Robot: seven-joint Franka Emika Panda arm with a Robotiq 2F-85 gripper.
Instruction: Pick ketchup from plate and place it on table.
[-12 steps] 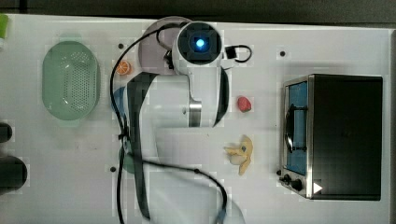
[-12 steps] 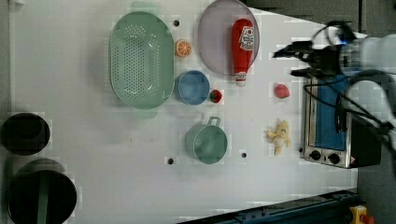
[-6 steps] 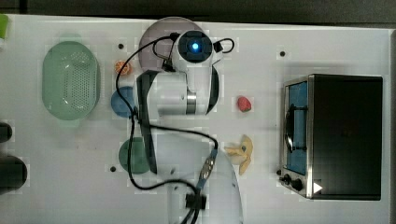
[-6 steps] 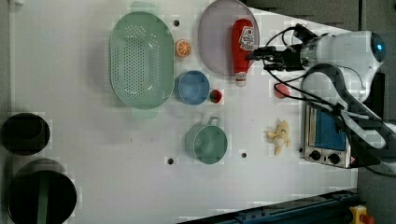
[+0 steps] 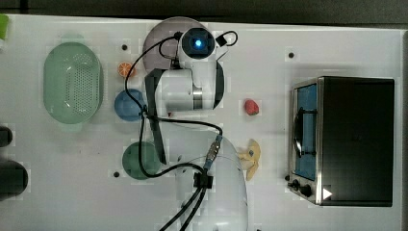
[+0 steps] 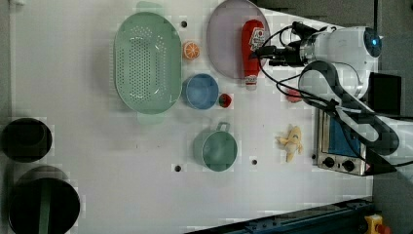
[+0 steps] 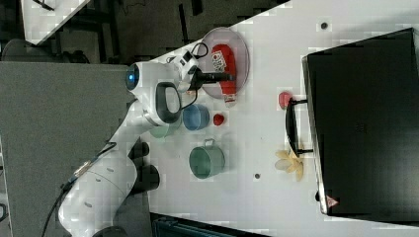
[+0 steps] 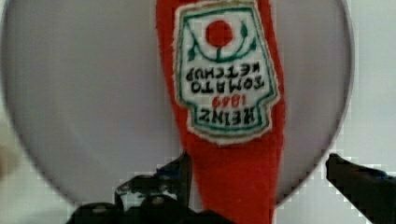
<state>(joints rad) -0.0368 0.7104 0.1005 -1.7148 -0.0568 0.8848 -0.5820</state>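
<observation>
A white table with a few dark dots carries everything. The gripper has its fingers spread wide, released, one on each side of the ketchup bottle's narrow part; whether they touch it I cannot tell. The bottle lies flat on the pale lilac plate near the table's far edge in the left view, its cap end over the plate's rim. Beside the plate lie an orange slice, a green colander and a blue bowl.
</observation>
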